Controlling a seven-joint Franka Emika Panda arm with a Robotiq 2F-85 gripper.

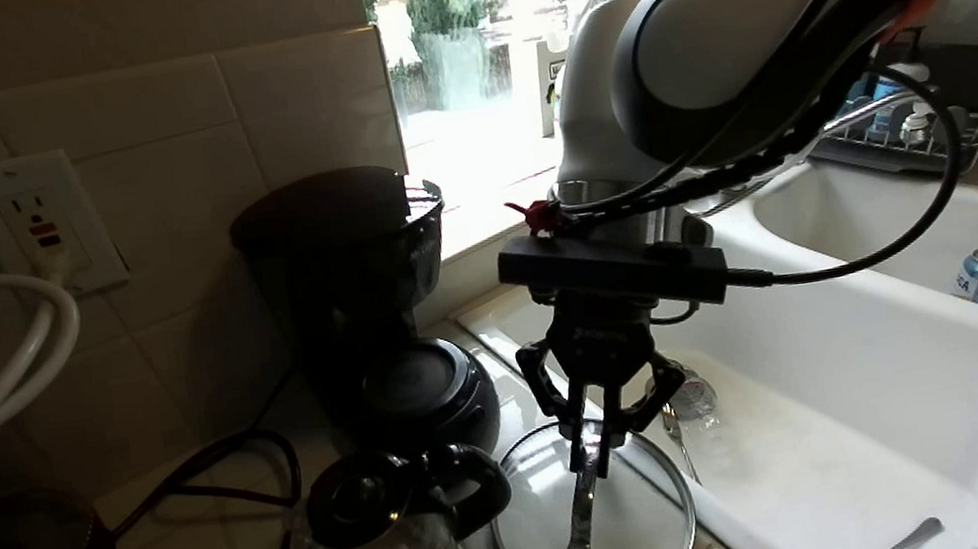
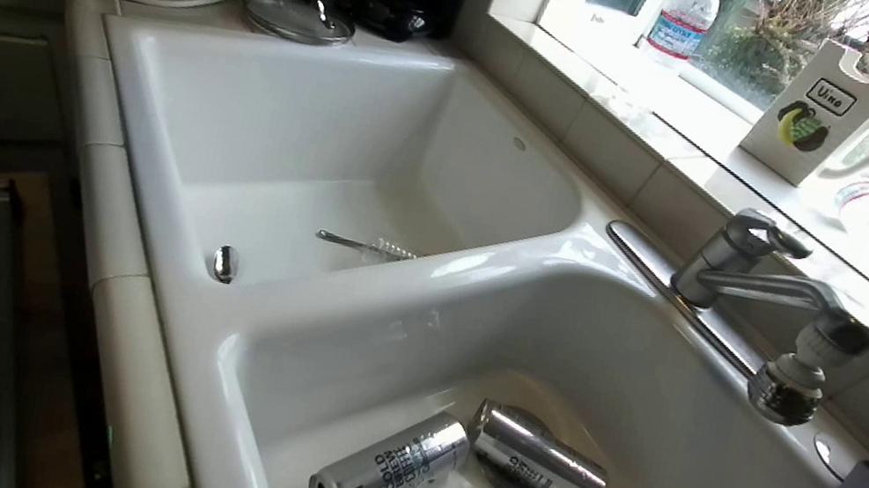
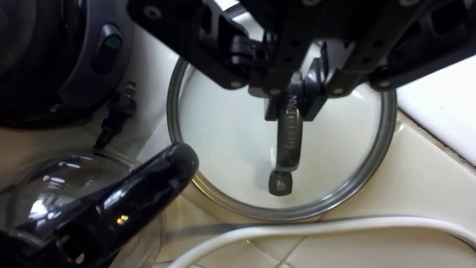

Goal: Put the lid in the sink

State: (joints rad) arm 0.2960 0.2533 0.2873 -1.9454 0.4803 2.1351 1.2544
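The lid (image 1: 641, 528) is round clear glass with a metal rim and a metal handle (image 3: 289, 141). It appears to lie flat on the tiled counter at the sink's edge; it also shows small at the back in an exterior view (image 2: 286, 21). My gripper (image 1: 592, 469) points down over it. In the wrist view the fingers (image 3: 292, 113) sit on both sides of the handle, shut on its middle. The sink (image 2: 305, 114) is white with two basins; its nearer basin (image 1: 889, 373) also shows right beside the lid.
A glass carafe (image 3: 70, 190) with a black handle reaches over the lid's rim. A black coffee maker (image 1: 330, 286) stands behind. A white cable (image 3: 334, 225) runs along the lid's edge. Cutlery (image 2: 350, 242) lies in the nearer basin; cans (image 2: 395, 470) lie in the farther one.
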